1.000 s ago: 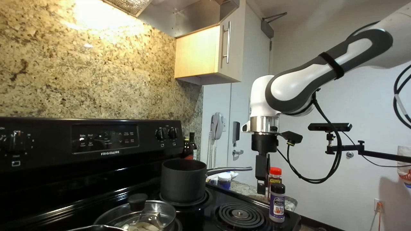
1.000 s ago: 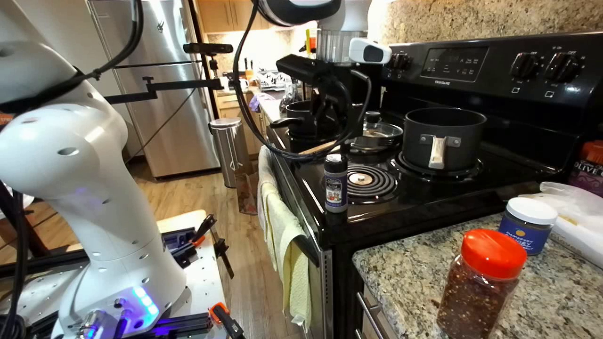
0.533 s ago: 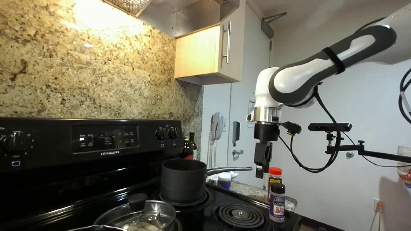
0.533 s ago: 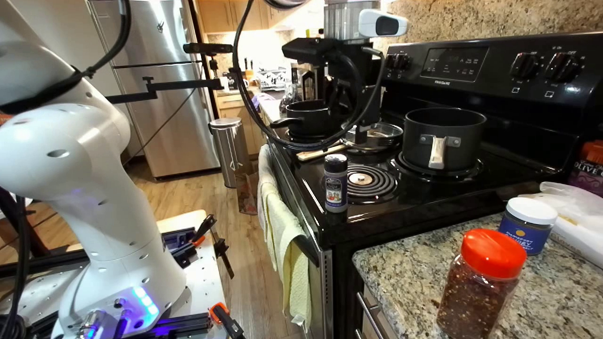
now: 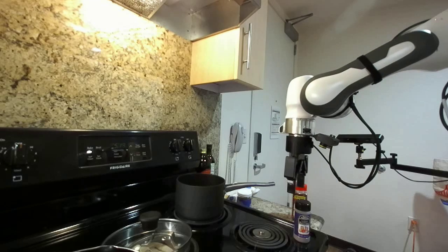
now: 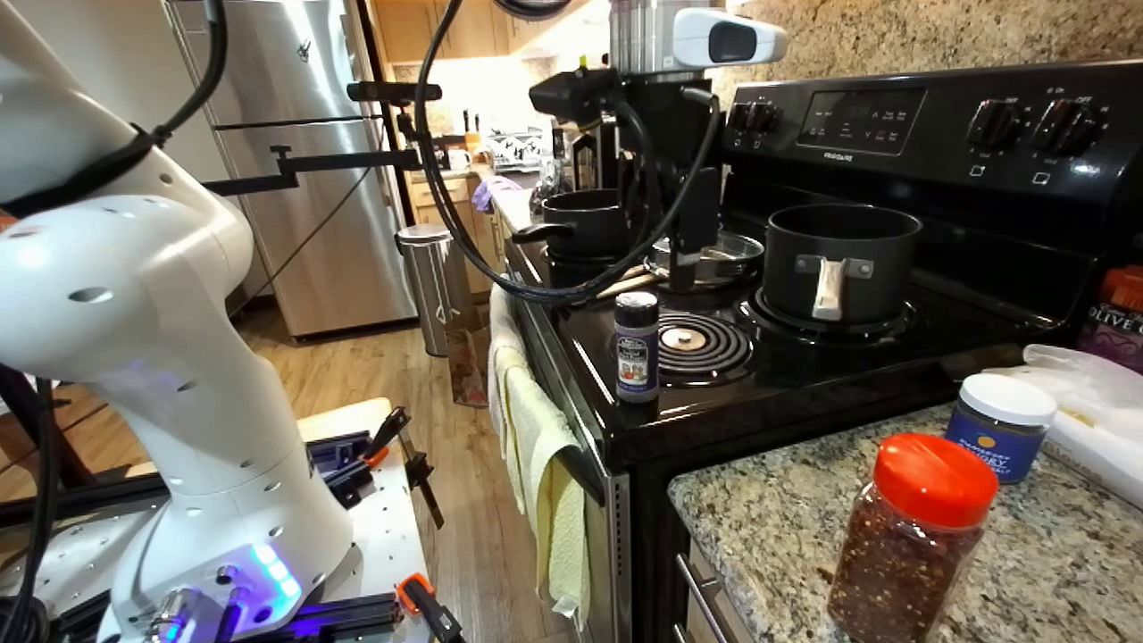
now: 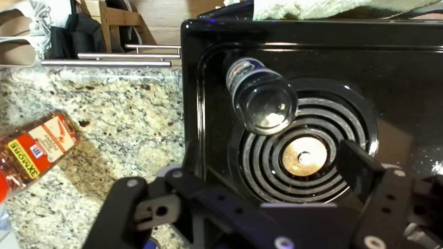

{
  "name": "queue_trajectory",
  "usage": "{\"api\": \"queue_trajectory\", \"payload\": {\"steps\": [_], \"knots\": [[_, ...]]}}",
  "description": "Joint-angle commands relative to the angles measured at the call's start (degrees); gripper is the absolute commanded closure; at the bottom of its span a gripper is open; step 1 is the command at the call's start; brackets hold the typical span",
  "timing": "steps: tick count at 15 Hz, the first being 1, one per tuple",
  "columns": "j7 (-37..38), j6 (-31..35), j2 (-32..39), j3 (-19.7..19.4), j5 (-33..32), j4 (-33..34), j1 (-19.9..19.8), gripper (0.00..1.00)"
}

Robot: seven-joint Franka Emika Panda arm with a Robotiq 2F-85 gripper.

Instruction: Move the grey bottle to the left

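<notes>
My black two-fingered hand, spread wide, holds nothing, and the slim black-capped grey plastic-looking bottle, upright beside the black metal spiral burner, should be light, stiff, slippery, best pinched mid-body.

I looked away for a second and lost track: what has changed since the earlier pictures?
The gripper has risen and, in an exterior view, shifted toward the picture's right. Nothing was visibly taken hold of or let go. The grey bottle, pot and red-capped jar stayed where they stood.
</notes>
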Motion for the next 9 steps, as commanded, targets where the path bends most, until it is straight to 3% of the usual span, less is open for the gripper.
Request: {"api": "queue_trajectory", "payload": {"steps": [1,6,7,9], "knots": [[2.0,-0.8,-1.6,-0.1,0.1,-2.7,-0.9,0.00],[1.8,0.1,-0.9,-1.0,1.9,-4.4,-0.7,0.00],[1.8,0.4,-0.9,-1.1,2.2,-4.7,-0.7,0.25],[1.8,0.5,-0.8,-1.2,2.6,-4.9,-0.6,0.33]]}}
